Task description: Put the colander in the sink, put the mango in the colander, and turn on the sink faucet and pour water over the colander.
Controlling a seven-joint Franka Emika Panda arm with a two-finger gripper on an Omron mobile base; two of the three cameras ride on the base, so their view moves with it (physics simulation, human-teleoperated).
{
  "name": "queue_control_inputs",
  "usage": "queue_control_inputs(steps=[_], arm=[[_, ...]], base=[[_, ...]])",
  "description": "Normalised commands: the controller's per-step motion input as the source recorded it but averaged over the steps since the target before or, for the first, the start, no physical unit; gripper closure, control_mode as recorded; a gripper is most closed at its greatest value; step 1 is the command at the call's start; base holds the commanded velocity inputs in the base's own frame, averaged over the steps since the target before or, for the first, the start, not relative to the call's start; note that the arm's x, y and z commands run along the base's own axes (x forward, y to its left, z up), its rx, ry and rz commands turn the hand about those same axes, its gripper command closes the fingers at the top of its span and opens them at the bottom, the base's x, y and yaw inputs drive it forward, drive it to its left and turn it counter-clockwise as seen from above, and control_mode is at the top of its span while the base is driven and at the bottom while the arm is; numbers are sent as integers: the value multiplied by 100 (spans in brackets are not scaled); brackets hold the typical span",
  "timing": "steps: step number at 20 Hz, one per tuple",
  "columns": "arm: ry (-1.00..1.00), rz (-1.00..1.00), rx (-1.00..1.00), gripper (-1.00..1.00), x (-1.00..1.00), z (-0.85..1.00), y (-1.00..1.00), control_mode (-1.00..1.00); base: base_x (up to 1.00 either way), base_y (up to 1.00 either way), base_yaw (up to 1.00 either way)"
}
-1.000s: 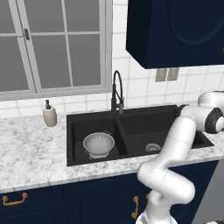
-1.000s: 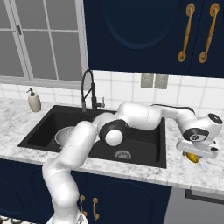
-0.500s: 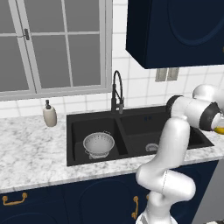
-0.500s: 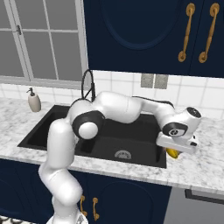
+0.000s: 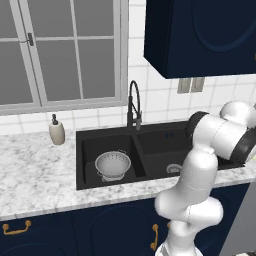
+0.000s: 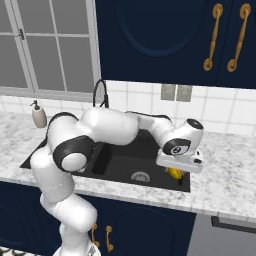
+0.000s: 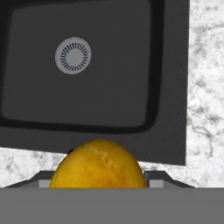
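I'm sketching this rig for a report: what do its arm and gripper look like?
The arm is built of glossy white rounded segments joined by dark grey to black joint bands. It ends in a white, boxy hand with a dark round face, carrying the gripper. No cables show.

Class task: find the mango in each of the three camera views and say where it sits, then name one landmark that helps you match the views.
Left base view: I cannot make the mango out.
Right base view: the mango hangs under the gripper, over the sink's right front corner.
Hand view: the mango sits bottom centre, between the fingers.
Shared landmark: the right basin's round silver drain.
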Motion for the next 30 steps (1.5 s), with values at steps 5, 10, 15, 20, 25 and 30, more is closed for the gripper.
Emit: queue_control_inputs(steps=[5, 10, 15, 20, 25, 30], arm=[[1, 3, 0, 100, 4, 8, 69, -100], [1, 2, 0, 100, 0, 12, 69, -100], [0, 0, 0, 100, 0, 15, 73, -100], [0, 0, 0, 100, 0, 16, 76, -100], [1, 0, 0, 100, 0, 1, 75, -100], [1, 0, 0, 100, 0, 7, 74, -100]], base=[[0, 0, 0], [0, 0, 0], [0, 0, 0], [0, 0, 0], [0, 0, 0], [0, 0, 0]])
